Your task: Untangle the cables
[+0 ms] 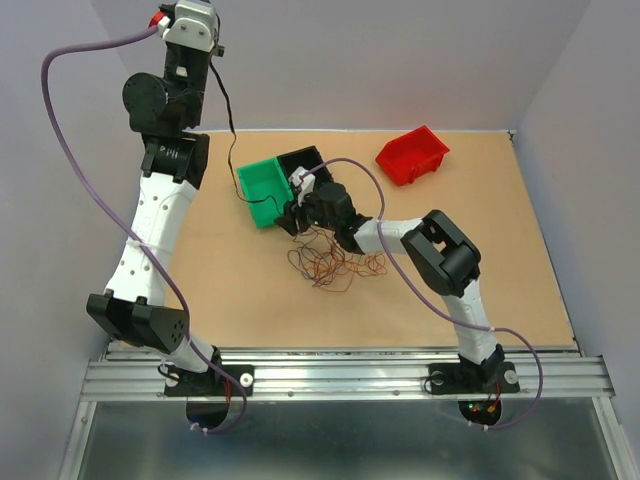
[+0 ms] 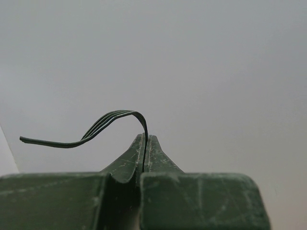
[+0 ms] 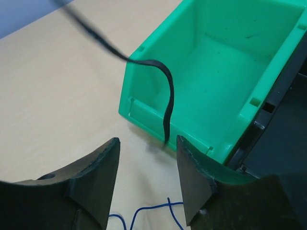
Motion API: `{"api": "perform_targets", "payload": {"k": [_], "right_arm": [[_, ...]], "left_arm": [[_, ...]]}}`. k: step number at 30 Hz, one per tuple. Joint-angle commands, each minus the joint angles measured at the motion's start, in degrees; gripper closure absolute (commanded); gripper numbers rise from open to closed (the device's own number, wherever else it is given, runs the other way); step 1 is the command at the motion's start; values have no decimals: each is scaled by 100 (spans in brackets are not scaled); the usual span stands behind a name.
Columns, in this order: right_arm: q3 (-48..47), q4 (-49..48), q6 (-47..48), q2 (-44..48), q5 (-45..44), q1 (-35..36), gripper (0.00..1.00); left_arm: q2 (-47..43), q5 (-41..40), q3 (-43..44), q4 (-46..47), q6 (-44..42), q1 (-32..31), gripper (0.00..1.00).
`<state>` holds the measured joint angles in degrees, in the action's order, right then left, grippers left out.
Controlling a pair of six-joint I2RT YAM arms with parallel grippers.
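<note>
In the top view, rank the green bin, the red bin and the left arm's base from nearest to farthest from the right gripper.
1. green bin, just left of the right gripper.
2. red bin, back right.
3. left arm's base, at the near left edge.

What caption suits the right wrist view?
Open right hand facing a black cable that hangs down across the front lip of the green bin.

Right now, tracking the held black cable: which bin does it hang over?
The green bin: the black cable from the left tool crosses its front rim, not the black bin or red bin.
</note>
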<state>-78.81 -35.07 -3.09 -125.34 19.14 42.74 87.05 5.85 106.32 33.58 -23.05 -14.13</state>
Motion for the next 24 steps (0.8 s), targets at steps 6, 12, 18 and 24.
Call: {"api": "perform_targets", "payload": {"k": [6,12,18,24], "right_arm": [[-460,-114,107,-69,55,15,52],[-793,-105,-16,-228,-304,15,38],[-1295,-97,-235,-623,-446,15,39],[-1699,-26,-297,-895,-341,15,75]], "left_arm": [[-241,92,-50,395,143,16,100],[-214,136,-33,386,231,7,100],[-223,136,-59,395,257,7,100],[-214,127,-24,386,274,7,100]]}}
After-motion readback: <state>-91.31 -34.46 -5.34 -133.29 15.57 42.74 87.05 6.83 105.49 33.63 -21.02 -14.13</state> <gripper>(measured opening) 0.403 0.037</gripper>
